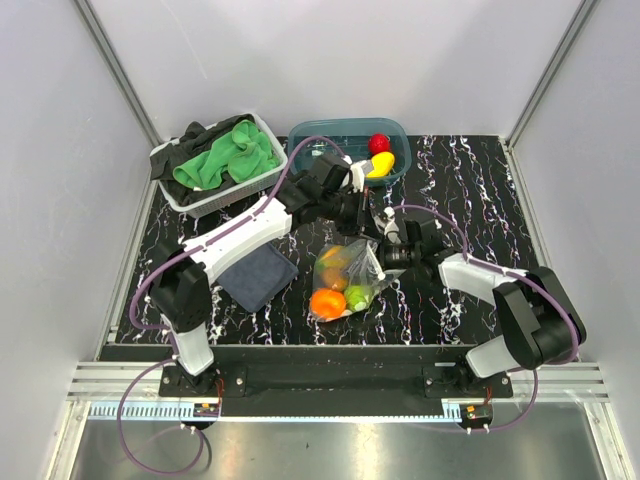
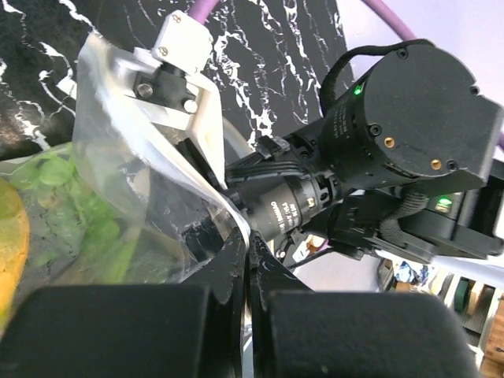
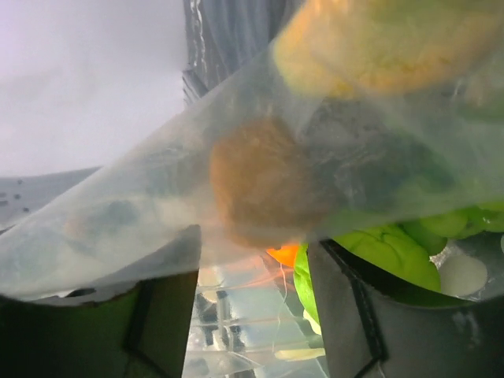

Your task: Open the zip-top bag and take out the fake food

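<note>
The bag lies in the middle of the table, between the two arms. Most of the fake food is inside it: an orange piece at the near end, a lime-green piece beside it, and more behind the film. A red piece and a yellow piece sit in the teal tub at the back. The left claw is closed tight on one edge of the bag, and the film runs straight down into the seam between its black fingers. The right claw has its jaws apart with nothing pinched. The film drapes over one side of it and the food bulges just above. Whether the zip is parted cannot be told from these views. The step in hand looks like working the mouth open, so the left claw should act as a firm, steady anchor while the right claw takes only the opposite lip. The film is thin and floppy and will likely slide or bunch. The right claw ought to close on a single layer near the zip, not on both layers or on a fruit behind them. The pull should then be gentle and directed away from the left claw. The two claws sit very near each other and must not collide, and the loaded bag must not slip free.
</note>
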